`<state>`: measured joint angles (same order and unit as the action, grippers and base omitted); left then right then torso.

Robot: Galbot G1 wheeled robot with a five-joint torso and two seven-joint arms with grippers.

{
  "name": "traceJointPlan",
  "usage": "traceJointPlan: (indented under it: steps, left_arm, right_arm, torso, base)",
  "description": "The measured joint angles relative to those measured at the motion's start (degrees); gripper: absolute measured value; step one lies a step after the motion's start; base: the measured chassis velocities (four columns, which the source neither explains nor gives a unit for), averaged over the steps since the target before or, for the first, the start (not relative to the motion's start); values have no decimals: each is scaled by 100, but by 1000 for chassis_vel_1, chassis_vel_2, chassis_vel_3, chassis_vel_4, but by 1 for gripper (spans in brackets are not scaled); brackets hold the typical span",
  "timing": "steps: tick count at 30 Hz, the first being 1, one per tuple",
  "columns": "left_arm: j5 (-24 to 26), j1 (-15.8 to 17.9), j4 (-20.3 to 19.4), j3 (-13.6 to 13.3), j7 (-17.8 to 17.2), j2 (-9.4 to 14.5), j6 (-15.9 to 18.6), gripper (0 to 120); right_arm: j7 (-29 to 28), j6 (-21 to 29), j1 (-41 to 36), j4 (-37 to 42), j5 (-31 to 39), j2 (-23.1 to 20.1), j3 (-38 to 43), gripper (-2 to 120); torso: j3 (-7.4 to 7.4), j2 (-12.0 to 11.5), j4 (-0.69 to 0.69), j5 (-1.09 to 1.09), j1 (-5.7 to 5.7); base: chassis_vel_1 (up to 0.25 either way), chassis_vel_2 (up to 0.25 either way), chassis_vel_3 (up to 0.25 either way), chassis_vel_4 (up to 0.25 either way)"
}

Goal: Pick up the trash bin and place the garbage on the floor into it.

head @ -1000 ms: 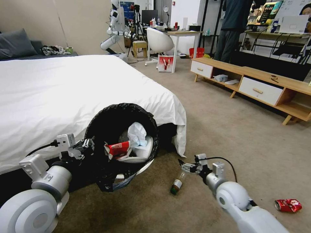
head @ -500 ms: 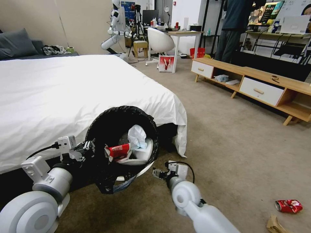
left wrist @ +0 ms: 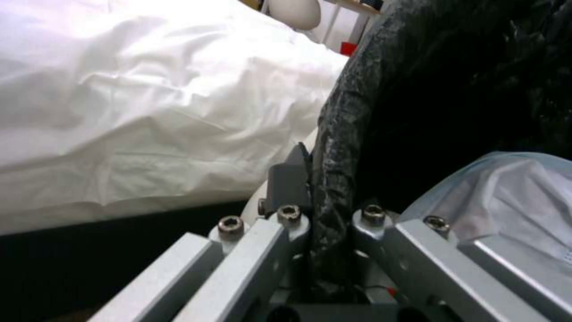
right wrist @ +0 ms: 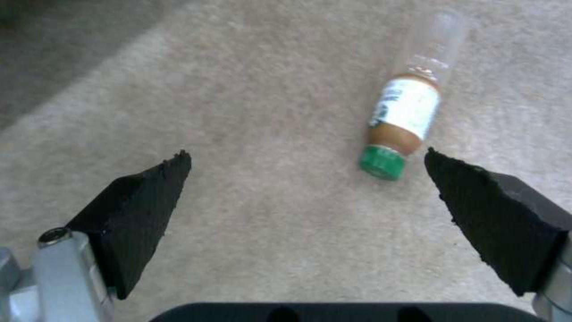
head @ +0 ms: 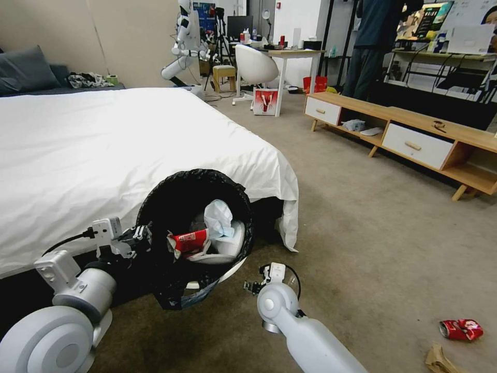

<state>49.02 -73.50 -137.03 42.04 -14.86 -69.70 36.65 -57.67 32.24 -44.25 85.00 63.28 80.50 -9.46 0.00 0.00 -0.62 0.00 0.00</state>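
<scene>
The trash bin (head: 155,199), lined with a black bag, hangs tilted in front of the bed. My left gripper (head: 139,235) is shut on its rim (left wrist: 334,179). A red-and-white wrapper (head: 189,241) and white tissues (head: 217,215) lie inside it. My right gripper (right wrist: 305,154) is open above the carpet, right of the bin and low (head: 252,286). A small bottle (right wrist: 405,112) with a green cap lies on the floor below it, close to one fingertip (right wrist: 453,170). A crushed red can (head: 461,329) and a brown paper piece (head: 440,360) lie on the floor at the far right.
The white bed (head: 103,145) stands close on the left, its corner just behind the bin. A low wooden TV bench (head: 414,142) runs along the right. Open carpet (head: 362,233) lies between them. A desk, a white chair and a standing person are at the back.
My right arm has swung left toward the bin and turned its wrist down over the bottle, which it now covers in the head view. The bin and left gripper have held still.
</scene>
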Motion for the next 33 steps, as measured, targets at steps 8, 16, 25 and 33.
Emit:
traceJointPlan:
  steps: [8, 16, 25, 33]
  left_arm:
    - [-1, 22, 23, -24, -3, -22, -6, 2]
    - [-12, -1, 24, -40, -6, -21, -7, 2]
    - [-15, -37, -3, -39, -6, -25, -7, 2]
    - [-33, -72, -30, -42, -6, -36, -8, 2]
  right_arm:
    - [-56, -68, -89, -68, -89, -105, 34, 100]
    - [119, -96, -185, -182, -250, -150, 179, 100]
    - [352, -133, -207, -371, -382, -179, 351, 100]
    - [800, -206, -194, -769, -600, -73, 517, 100]
  torso:
    - [0, 0, -1, 0, 0]
    - [0, 0, 0, 0, 0]
    - [0, 0, 0, 1, 0]
    - [0, 0, 0, 1, 0]
  base:
    - [0, 0, 0, 0]
    - [0, 0, 0, 0]
    - [0, 0, 0, 0]
    - [0, 0, 0, 0]
